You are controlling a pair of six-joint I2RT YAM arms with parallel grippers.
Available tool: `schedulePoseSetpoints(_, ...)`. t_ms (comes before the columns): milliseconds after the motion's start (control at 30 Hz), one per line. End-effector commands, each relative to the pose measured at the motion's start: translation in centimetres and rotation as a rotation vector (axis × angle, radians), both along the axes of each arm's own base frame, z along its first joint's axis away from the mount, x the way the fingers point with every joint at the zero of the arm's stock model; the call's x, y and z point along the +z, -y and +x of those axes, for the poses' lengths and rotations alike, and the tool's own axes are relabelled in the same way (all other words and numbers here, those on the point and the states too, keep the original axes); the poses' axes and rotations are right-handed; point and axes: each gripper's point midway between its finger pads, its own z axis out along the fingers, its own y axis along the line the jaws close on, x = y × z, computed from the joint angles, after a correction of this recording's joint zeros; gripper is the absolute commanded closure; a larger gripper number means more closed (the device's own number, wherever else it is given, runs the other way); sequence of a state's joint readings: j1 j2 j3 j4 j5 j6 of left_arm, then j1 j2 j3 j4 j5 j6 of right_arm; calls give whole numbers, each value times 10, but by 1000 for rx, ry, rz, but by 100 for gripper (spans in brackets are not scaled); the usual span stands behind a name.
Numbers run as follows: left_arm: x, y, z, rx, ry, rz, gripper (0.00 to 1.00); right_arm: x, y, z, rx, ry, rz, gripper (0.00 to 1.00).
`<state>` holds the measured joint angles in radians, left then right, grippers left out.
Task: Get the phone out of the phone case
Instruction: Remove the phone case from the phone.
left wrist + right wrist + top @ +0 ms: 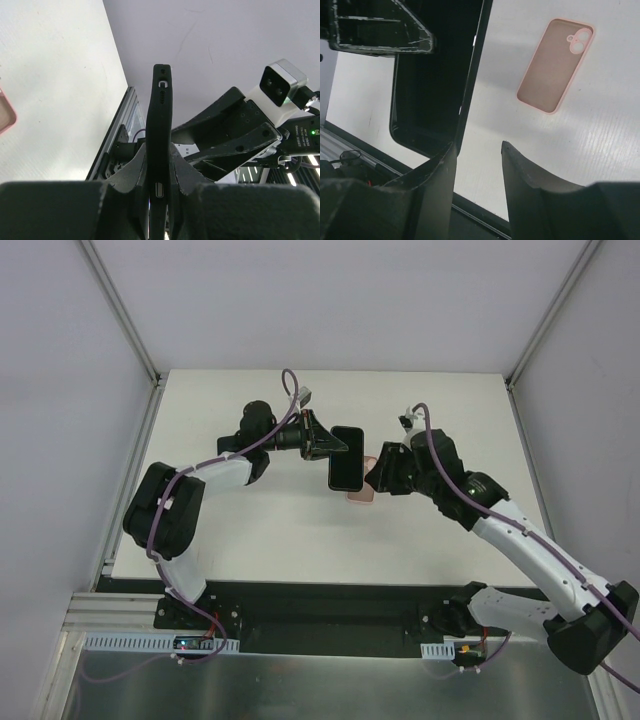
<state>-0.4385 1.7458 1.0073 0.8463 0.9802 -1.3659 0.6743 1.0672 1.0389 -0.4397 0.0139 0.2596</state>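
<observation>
Black and glossy, the phone (345, 458) was up off the white table (250, 530), pinched nearer its upper end between the two fingers of the left gripper (159, 167). In the left wrist view it stood edge-on, rising straight out from between those fingers, which pressed on both of its flat faces. The jaws there were narrow, closed tight on the phone. The phone case (556, 65), salmon pink, lay flat and empty on the table, apart from the phone, its round camera cut-out showing. From above, the case was partly hidden beneath the right gripper (477, 160), just beside the phone's lower end. The right gripper's jaws stood partly apart with only bare table showing between them. The phone's long edge ran down just outside that gripper's left fingertip (440, 165), not in the gap, and whether it touched that fingertip could not be told. The case lay well beyond both right fingertips.
</observation>
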Motion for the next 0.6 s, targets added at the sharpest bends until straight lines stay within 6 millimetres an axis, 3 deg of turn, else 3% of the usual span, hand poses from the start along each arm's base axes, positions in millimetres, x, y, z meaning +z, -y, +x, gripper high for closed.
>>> schedulePoseSetpoints(0,49,-3,-7,8,171,-60,100,18,-2,8,-7,48,-4,57)
schedulePoseSetpoints(167,49,-3,-7,8,171,-59,100,14,-5,8,5,39,-11,57)
schedulePoseSetpoints(433,49,-3,-9,4,174,-55,100,25,-11,5,21,68,10,56)
schedulePoseSetpoints(567,52,-4,-9,5,180,-59,100,13,-11,8,9,36,-30,56)
